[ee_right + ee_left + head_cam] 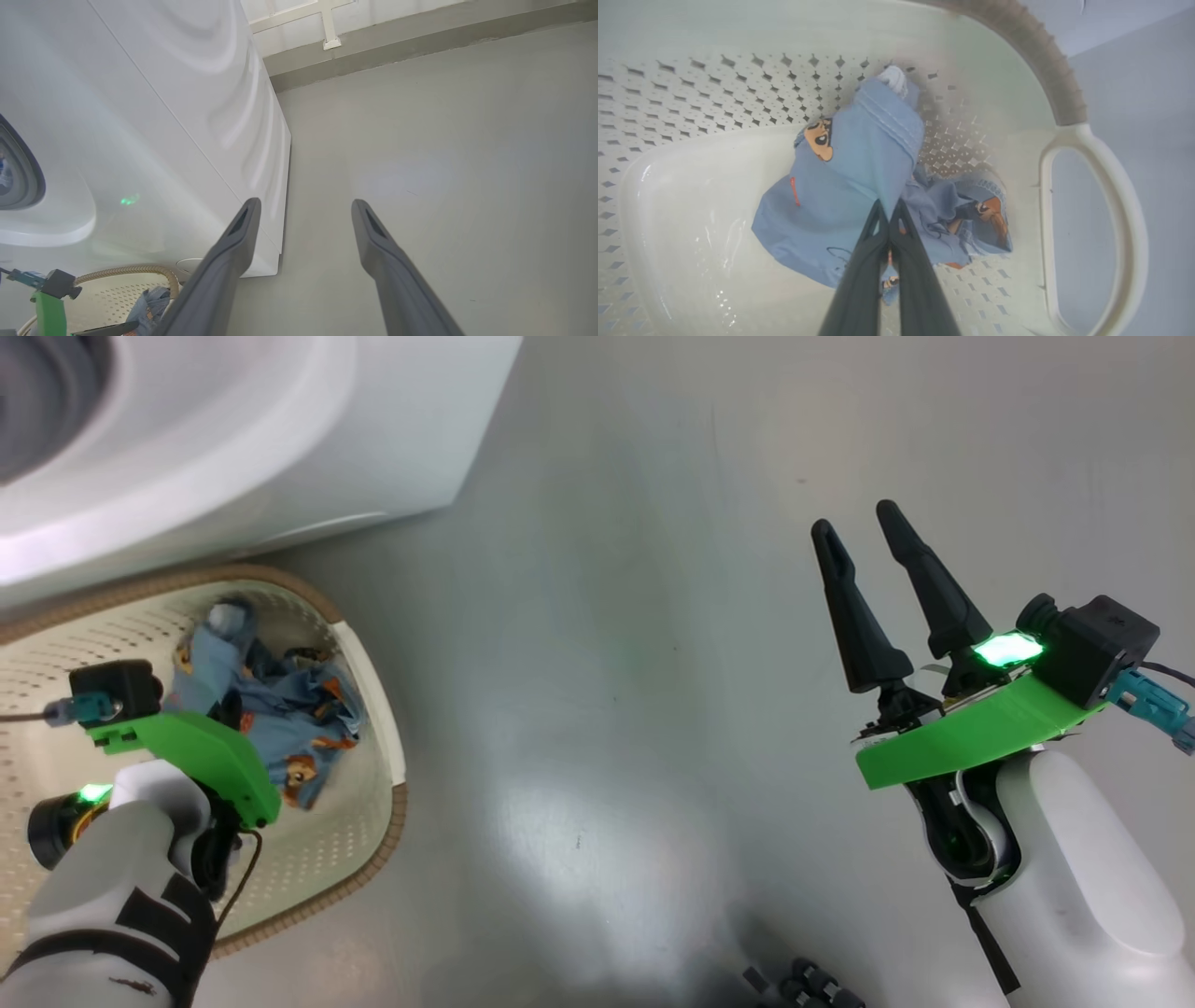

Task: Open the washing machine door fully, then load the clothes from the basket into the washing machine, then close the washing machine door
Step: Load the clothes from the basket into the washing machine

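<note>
Head view: the washing machine (280, 429) fills the upper left corner, blurred, with a grey curve of its opening at the very edge. Whether the door stands fully open cannot be told from here. The basket (369, 775) sits on the floor (607, 663) just beside the foot of the machine. The clothes (280, 709) are heaped toward the basket's right end. The left arm (112, 859) reaches down into the basket, and its green bracket hides the left jaws. The right jaws hang spread, holding nothing, their fingers (859, 616) well apart from the basket over bare floor.

Left wrist view: the left jaws are pressed together, their fingers (859, 280) pinching a fold of the top garment (850, 186), which carries a small red patch. A second garment (971, 210) lies touching it, toward the side handle (1083, 133) and the brown rim (1045, 60).

Right wrist view: the spread fingers (224, 270) point along the machine's white side, with one end of the basket and a bit of blue cloth at the lower left corner.

The grip looks shallow, on a thin fold, so the cloth may slide out on the lift. The second garment could come up with the first and drop to the floor short of the drum. Trailing fabric might catch the rim and tip or drag the light basket.

The floor is smooth, pale grey and glossy with soft glare, likely slippery under the basket. A skirting strip (420, 42) runs along the foot of a pale wall behind.
</note>
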`<state>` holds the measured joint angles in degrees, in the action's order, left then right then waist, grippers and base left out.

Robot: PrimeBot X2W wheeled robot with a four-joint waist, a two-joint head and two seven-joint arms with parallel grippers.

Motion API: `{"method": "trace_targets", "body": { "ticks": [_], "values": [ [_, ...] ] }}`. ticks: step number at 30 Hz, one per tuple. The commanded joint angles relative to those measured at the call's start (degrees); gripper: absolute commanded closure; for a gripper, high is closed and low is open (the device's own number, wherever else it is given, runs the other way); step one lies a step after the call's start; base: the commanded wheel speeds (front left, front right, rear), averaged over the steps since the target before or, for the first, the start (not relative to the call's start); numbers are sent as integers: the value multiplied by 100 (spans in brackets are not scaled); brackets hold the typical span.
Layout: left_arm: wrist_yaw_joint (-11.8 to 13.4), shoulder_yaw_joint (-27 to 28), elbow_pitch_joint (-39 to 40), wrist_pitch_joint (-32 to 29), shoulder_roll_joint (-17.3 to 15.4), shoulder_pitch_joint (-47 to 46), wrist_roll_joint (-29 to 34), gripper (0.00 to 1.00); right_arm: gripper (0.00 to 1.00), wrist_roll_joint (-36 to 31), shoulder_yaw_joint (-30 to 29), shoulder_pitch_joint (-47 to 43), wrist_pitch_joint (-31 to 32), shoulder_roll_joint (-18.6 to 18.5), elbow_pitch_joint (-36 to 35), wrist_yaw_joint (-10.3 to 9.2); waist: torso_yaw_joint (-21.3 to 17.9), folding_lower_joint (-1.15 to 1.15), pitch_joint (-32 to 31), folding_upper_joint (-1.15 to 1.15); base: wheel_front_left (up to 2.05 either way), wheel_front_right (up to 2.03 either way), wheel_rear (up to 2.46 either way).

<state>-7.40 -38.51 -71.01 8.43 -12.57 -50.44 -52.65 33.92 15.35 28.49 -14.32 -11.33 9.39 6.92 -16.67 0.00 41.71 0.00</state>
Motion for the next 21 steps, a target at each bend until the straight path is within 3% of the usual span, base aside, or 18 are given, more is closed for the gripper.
{"method": "trace_targets", "body": {
  "ticks": [1, 13, 21],
  "values": [
    [-9, 85, 72, 151, -134, 189, -124, 100, 0, -78, 38, -216, -68, -76, -92, 57, 104, 0, -158, 0, 0, 0, 0],
    [-9, 84, 609, 649, -206, 1028, -514, 100, 0, -23, -7, -509, -68, -257, 100, 57, 464, 0, -1255, 0, 0, 0, 0],
    [-9, 977, 1486, 655, -300, 1738, 142, 100, 0, 45, -19, -986, -68, -447, 272, 57, 760, 0, -2095, 0, 0, 0, 0]
  ]
}}
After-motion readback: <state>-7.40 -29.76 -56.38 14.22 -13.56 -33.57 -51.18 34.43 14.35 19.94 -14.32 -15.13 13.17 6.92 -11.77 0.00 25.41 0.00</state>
